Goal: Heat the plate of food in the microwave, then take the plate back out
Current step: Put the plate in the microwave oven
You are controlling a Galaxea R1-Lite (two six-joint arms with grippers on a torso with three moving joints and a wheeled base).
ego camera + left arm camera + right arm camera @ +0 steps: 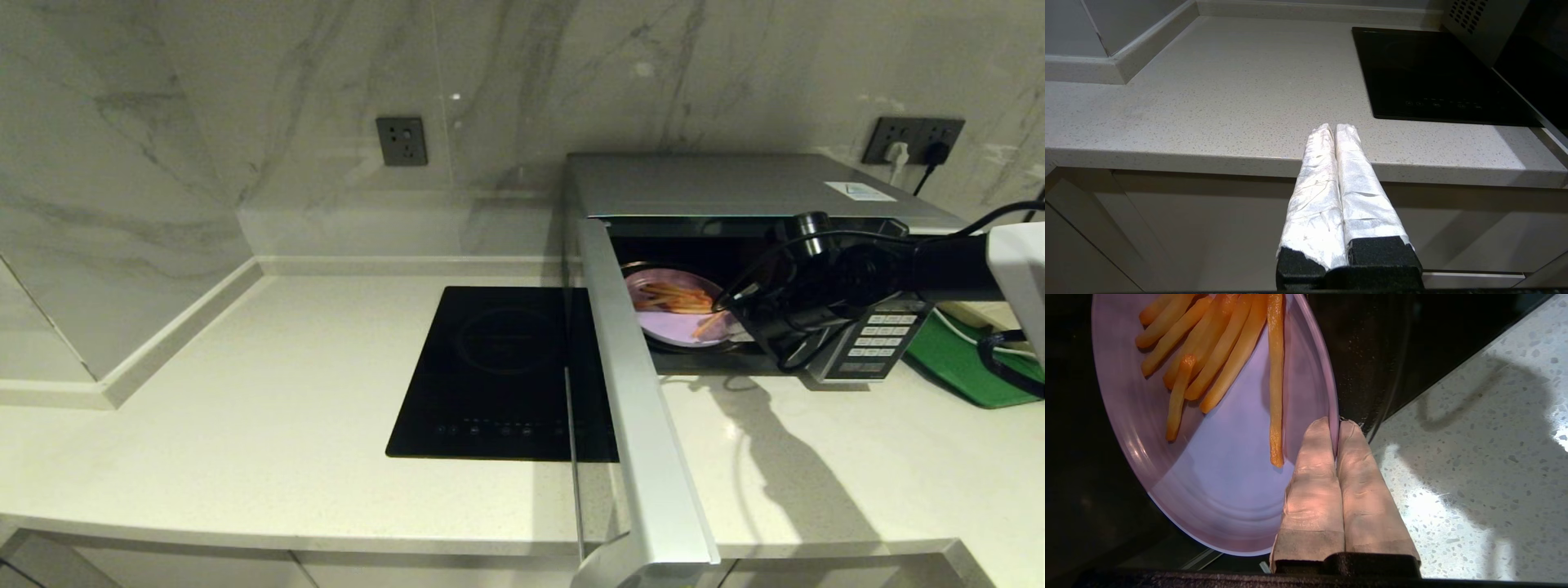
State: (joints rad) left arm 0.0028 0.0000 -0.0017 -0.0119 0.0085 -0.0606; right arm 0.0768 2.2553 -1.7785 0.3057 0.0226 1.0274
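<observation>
The silver-grey microwave [735, 184] stands on the counter with its door [637, 392] swung wide open toward me. Inside lies the pale lilac plate of food [682, 314] with orange-yellow fries. My right gripper [1336, 424] reaches into the cavity and is shut on the rim of the plate of food [1220, 457], one finger above the rim and one below. In the head view the right gripper [727, 306] sits at the plate's right edge. My left gripper [1334, 128] is shut on nothing, parked low before the counter's front edge, out of the head view.
A flat black cooktop [506, 371] lies left of the open door. The keypad panel [878, 335] is partly behind my right arm. A green board [963, 359] and cables sit at the right. Wall sockets [402, 140] are on the marble backsplash.
</observation>
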